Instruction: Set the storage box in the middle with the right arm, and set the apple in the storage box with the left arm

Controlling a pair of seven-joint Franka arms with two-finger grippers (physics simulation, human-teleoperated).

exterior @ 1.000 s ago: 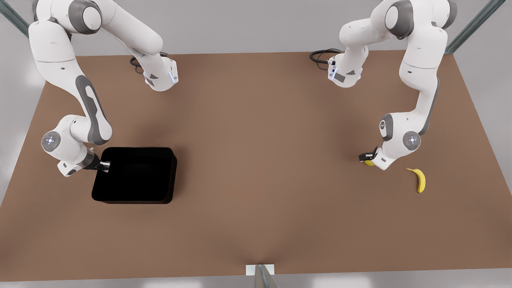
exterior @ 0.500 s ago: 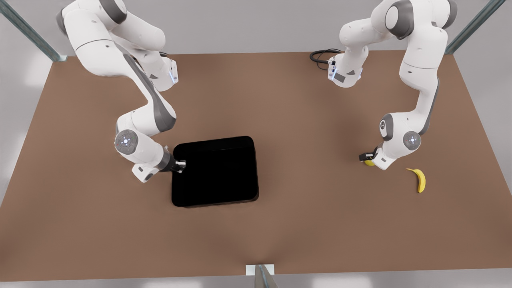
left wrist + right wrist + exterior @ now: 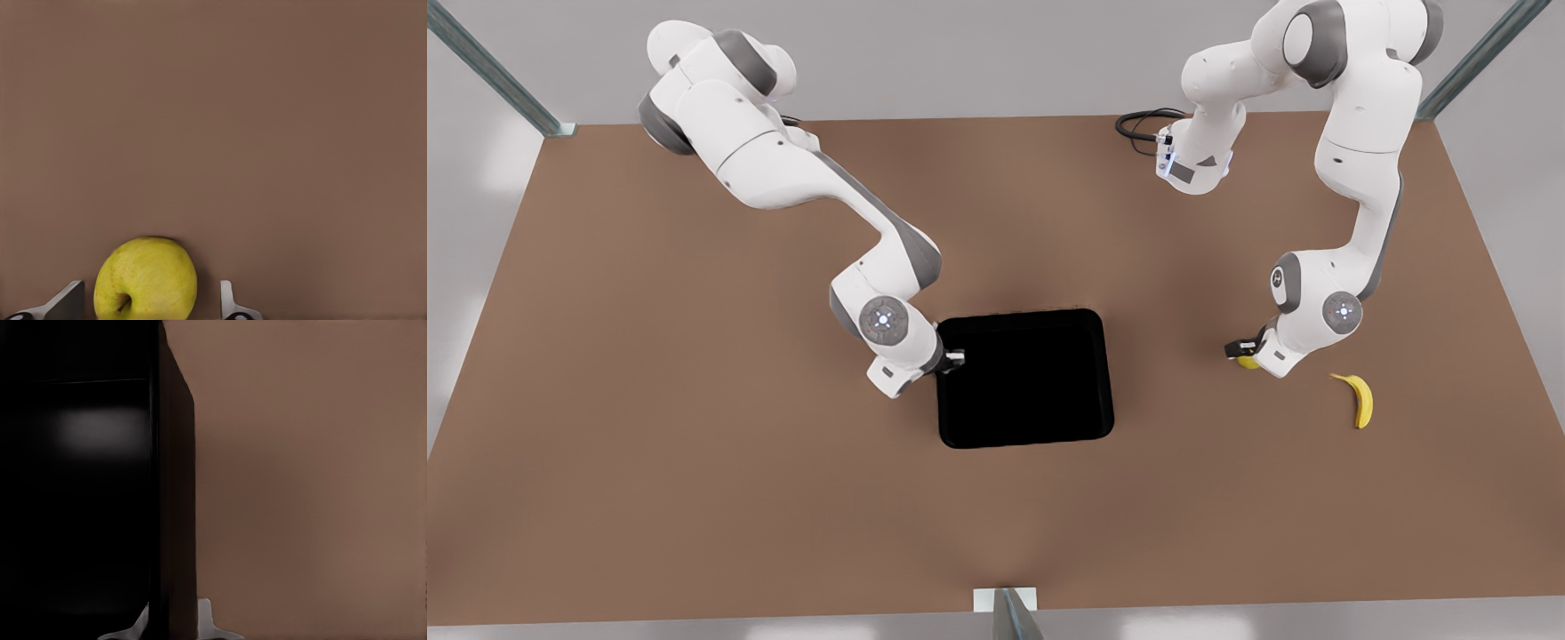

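Front view: right hand (image 3: pixel 953 358) pinching wall of storage box (image 3: pixel 1024 378), glossy black squarish bin with rounded corners, held just above mid-counter (image 3: pixel 694 498). Box step judged near done; next calls for release. Left hand (image 3: pixel 1238 351) waiting open, fingers straddling smooth yellow-green apple (image 3: pixel 145 279), not gripping. Curved banana (image 3: pixel 1357 398) lying nearby.

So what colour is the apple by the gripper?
Yellow-green, with a darker stem dimple. The apple shows best in the left wrist view, between the left gripper fingers.
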